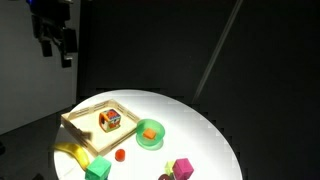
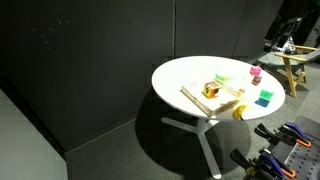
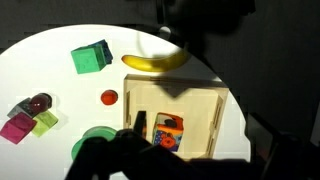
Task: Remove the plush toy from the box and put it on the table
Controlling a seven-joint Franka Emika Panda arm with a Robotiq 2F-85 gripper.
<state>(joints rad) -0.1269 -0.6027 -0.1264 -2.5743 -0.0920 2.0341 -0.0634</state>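
Note:
The plush toy point(image 1: 110, 121), a small orange, red and white cube, lies inside the light wooden box point(image 1: 84, 128) on the round white table point(image 1: 205, 135). It also shows in the other exterior view point(image 2: 213, 89) and in the wrist view point(image 3: 167, 133), near the box's point(image 3: 200, 105) left wall. My gripper point(image 1: 57, 50) hangs high above the box. It is open and empty. In the wrist view its fingers are only dark shapes along the bottom edge.
A banana point(image 3: 155, 61) lies just outside the box. A green cube point(image 3: 91, 58), a red disc point(image 3: 109, 97), a magenta cube point(image 3: 15, 127) and a green bowl point(image 1: 150, 133) holding something orange stand around it. The table's surroundings are dark.

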